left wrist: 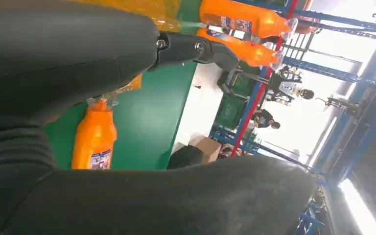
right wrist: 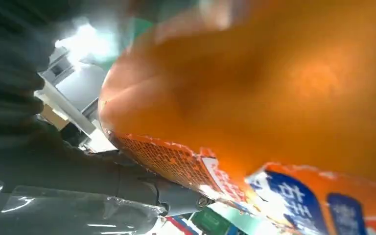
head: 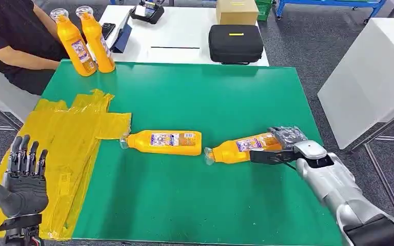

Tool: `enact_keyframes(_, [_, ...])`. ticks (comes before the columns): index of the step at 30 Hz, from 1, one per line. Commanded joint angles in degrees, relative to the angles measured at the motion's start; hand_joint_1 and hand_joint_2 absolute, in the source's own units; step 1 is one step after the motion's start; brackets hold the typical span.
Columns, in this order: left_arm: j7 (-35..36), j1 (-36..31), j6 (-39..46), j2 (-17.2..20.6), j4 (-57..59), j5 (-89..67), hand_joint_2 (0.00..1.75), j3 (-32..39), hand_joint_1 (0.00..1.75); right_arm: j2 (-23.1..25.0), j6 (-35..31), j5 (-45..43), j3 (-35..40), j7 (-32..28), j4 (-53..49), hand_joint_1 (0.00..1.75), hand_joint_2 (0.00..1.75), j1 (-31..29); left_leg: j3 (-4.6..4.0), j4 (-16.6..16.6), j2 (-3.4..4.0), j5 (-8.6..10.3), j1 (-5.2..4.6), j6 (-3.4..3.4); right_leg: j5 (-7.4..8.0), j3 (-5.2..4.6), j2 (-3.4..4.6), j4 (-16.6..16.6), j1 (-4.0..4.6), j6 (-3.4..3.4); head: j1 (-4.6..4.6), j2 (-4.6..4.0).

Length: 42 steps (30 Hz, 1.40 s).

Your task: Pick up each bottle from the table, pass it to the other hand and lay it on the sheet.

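Two orange bottles lie on the green table [head: 210,205]. One bottle [head: 166,142] rests near the middle, its cap pointing at the yellow sheet [head: 66,138]. My right hand [head: 287,146] grips the base end of the other lying bottle [head: 238,148], thumb in front and fingers behind it; the bottle still rests on the table. In the right wrist view this bottle [right wrist: 274,98] sits right against my right hand [right wrist: 54,166]. My left hand [head: 23,182] hovers open over the sheet's near edge, fingers up. Two more bottles [head: 77,46] stand upright at the back left corner.
A person [head: 10,36] sits at the back left, beside the upright bottles. Behind the green table is a white table [head: 184,31] with a black case [head: 235,43] and a cardboard box [head: 237,11]. A white block [head: 374,77] stands to the right.
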Motion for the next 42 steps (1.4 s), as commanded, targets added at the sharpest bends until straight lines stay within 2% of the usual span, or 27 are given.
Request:
enact_keyframes(1, [-0.37, -2.99, 0.06, 0.92, 4.91, 0.79, 0.0, -0.46, 0.0, 1.27, -2.83, -0.61, 8.06, -2.23, 5.62, 0.0, 1.75, -2.51, 0.19, -0.07, -0.07, 0.02, 0.01, 0.04, 0.01, 0.2, -0.05, -0.07, 0.05, -0.29, 0.0, 0.0])
enact_keyframes(9, [-0.61, -2.75, 0.13, 0.97, 4.74, 1.0, 0.0, -0.12, 0.0, 1.93, -3.21, -0.72, 8.97, -2.0, 5.65, 0.0, 1.75, -3.18, 0.18, -0.06, -0.01, 0.04, 0.01, 0.06, 0.11, 0.18, 0.04, -0.04, 0.06, -0.25, -0.02, 0.0])
enact_keyframes(15, [-1.4, -1.96, -0.06, 1.05, 4.67, 1.8, 0.0, 0.8, 0.0, 4.33, -5.19, -1.02, 11.92, -1.65, 5.5, 0.0, 1.75, -4.41, 0.14, -0.04, 0.13, 0.03, 0.02, 0.06, 0.16, 0.12, 0.17, -0.03, 0.06, -0.2, 0.02, 0.0])
enact_keyframes(24, [-1.94, -1.69, -0.11, -0.19, 3.92, 1.21, 0.0, 0.9, 0.0, 3.63, -12.14, -5.04, 12.75, -3.79, 1.93, 0.0, 1.75, -0.84, 0.23, -0.08, 0.07, 0.02, 0.02, 0.08, 0.13, 0.22, 0.12, -0.06, 0.08, -0.32, 0.0, 0.0])
enact_keyframes(30, [-1.93, -1.5, -0.1, -0.3, 3.63, 0.97, 0.0, 1.05, 0.0, 4.11, -11.95, -5.6, 13.05, -3.61, 1.72, 0.0, 1.75, -0.04, 0.17, -0.06, 0.07, 0.03, 0.03, 0.07, 0.14, 0.15, 0.12, -0.05, 0.06, -0.22, 0.0, 0.0])
enact_keyframes(33, [-1.69, -1.85, -0.2, -0.44, 3.85, 0.55, 0.0, 1.03, 0.0, 4.78, -8.63, -7.46, 13.06, -2.83, 2.12, 0.0, 1.75, 1.31, 0.25, -0.08, 0.05, 0.03, 0.06, 0.07, 0.14, 0.24, 0.08, -0.09, 0.11, -0.32, 0.02, 0.0])
enact_keyframes(34, [-1.63, -2.13, -0.2, -0.52, 4.03, 0.5, 0.0, 1.0, 0.0, 4.7, -8.26, -7.53, 13.42, -2.74, 1.98, 1.66, 1.75, 2.07, 0.21, -0.08, 0.01, 0.05, 0.07, 0.06, 0.15, 0.21, 0.04, -0.09, 0.1, -0.24, 0.02, 0.0])
enact_keyframes(35, [-1.57, -2.34, -0.23, -0.59, 4.16, 0.46, 0.0, 0.96, 0.0, 4.65, -7.86, -7.94, 13.36, -2.72, 1.98, 1.75, 1.75, 2.72, 0.2, -0.07, 0.0, 0.05, 0.06, 0.05, 0.15, 0.19, 0.04, -0.08, 0.1, -0.2, 0.02, 0.0])
enact_keyframes(42, [-1.07, -3.63, -0.29, -0.83, 4.58, 0.3, 0.0, 0.99, 0.0, 5.15, -6.02, -9.71, 12.58, -1.52, 2.7, 1.75, 1.75, 4.12, 0.62, -0.14, 0.32, -0.02, 0.11, -0.05, 0.24, 0.35, 0.31, -0.15, 0.15, -0.38, 0.02, 0.0])
